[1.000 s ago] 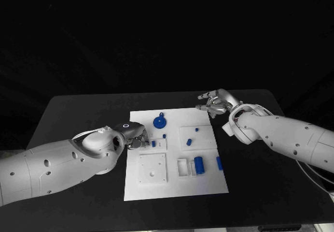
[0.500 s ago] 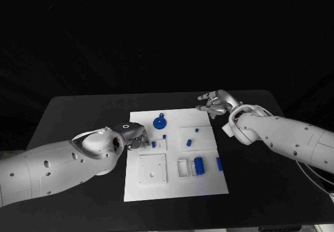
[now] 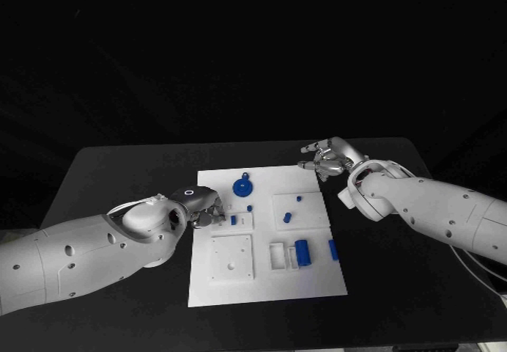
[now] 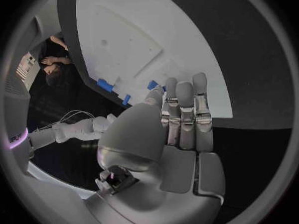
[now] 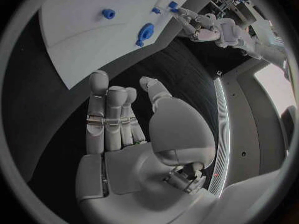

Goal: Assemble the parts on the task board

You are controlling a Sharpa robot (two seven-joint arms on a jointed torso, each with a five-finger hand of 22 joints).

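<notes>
Nearest you, low in the head frame, the white task board (image 3: 264, 282) is lying on the black tabletop (image 3: 116, 169), its bottom stretch bare. Just above that, a long blue part (image 3: 302, 251) is sitting beside a white block, with a slimmer blue part (image 3: 332, 248) at the board's right edge.

At centre left, your left hand (image 3: 207, 207) is hovering over the board's left edge, right next to a small blue part (image 3: 234, 218). The left wrist frame is showing its fingers (image 4: 186, 115) straight and side by side, holding nothing.

Further up, a round blue part (image 3: 242, 187) is resting near the board's top.

Farthest, right of centre, your right hand (image 3: 330, 157) is hanging past the board's top right corner, relaxed and empty, fingers (image 5: 107, 115) extended.
</notes>
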